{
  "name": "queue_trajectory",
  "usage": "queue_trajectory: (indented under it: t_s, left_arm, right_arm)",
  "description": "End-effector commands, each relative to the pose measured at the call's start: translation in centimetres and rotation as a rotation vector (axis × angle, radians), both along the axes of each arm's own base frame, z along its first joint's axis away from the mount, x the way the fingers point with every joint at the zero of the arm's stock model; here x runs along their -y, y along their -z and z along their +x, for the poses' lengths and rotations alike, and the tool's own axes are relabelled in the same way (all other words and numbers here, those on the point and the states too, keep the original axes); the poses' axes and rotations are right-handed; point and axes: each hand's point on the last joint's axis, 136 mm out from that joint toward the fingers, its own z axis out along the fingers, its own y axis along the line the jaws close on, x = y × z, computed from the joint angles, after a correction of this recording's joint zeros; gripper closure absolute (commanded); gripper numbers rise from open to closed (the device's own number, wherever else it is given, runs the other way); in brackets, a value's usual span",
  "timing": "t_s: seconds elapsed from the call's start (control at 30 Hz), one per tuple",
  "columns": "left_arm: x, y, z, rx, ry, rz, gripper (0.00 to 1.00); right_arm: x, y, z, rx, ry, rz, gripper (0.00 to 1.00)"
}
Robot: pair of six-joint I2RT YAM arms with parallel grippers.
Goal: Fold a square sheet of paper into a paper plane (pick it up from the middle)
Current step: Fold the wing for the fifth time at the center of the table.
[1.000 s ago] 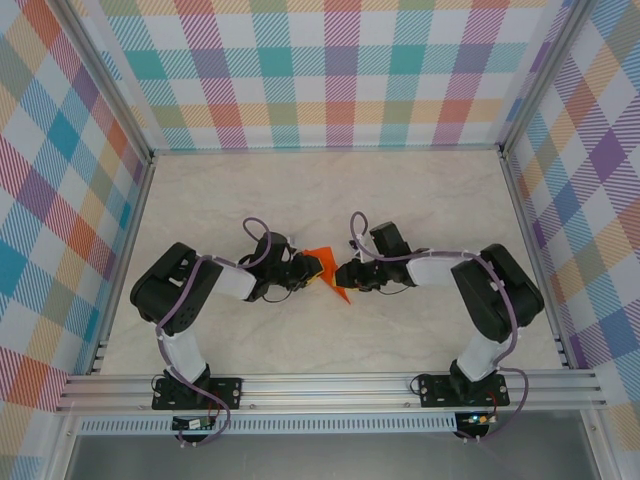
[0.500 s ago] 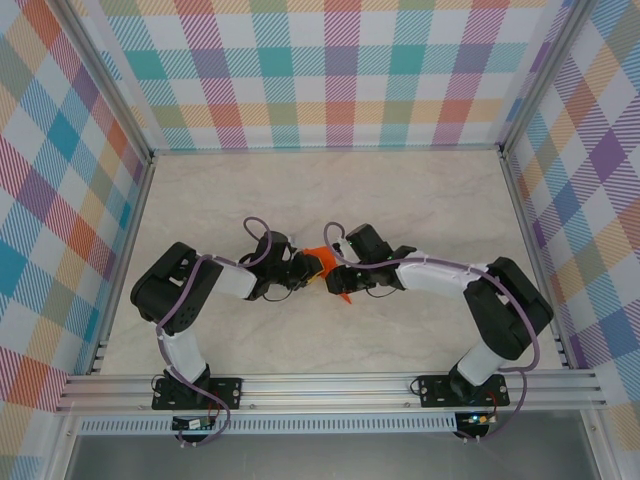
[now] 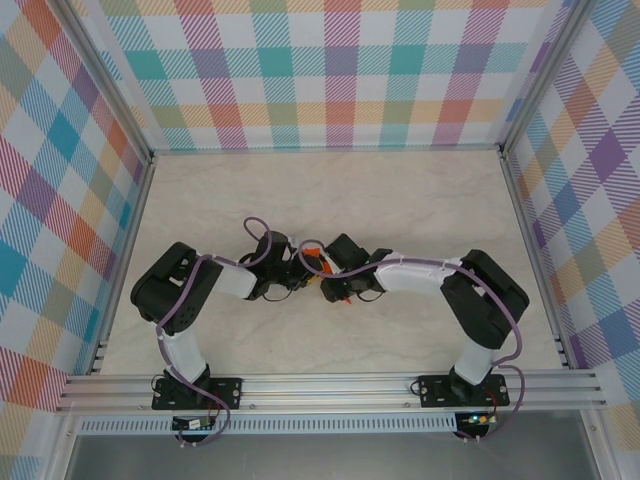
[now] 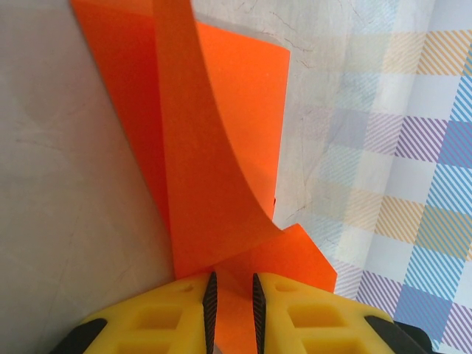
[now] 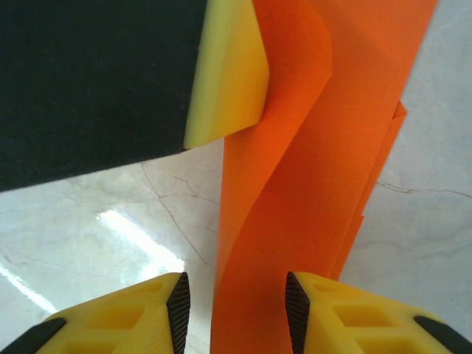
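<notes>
Orange paper (image 3: 318, 262) is partly folded and curling, sitting about mid-bench (image 3: 420, 200), a bit toward the near edge. Left claw (image 4: 231, 284), coming in from the bench's left side, has its jaws slightly apart at a corner of the sheet, which bends away from its yellow fingers (image 4: 177, 313). Right claw (image 5: 232, 287), reaching from the bench's right side, has its jaws apart around a hanging flap, with a clear gap beside one pad, so it's not gripping.
</notes>
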Motion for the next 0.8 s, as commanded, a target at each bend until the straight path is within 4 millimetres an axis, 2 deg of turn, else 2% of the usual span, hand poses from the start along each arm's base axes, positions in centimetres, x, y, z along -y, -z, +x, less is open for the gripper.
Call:
queue_trajectory:
  t_s: [0.0, 0.4, 0.5, 0.77]
  left_arm:
    - [0.7, 0.4, -0.2, -0.011, 0.017, 0.017, 0.78]
    - [0.6, 0.1, -0.3, -0.005, 0.017, 0.017, 0.78]
    - [0.5, -0.5, -0.3, 0.011, 0.017, 0.016, 0.78]
    - [0.0, -3.2, -0.8, 0.086, 0.028, 0.003, 0.76]
  right_arm:
    - [0.0, 0.0, 0.6, 0.059, -0.04, -0.064, 0.6]
    - [-0.3, 0.4, -0.3, 0.024, -0.034, 0.002, 0.87]
    - [-0.4, 0.3, -0.6, -0.015, -0.016, 0.067, 0.91]
    - [-0.3, -0.3, -0.8, -0.157, 0.048, 0.31, 0.91]
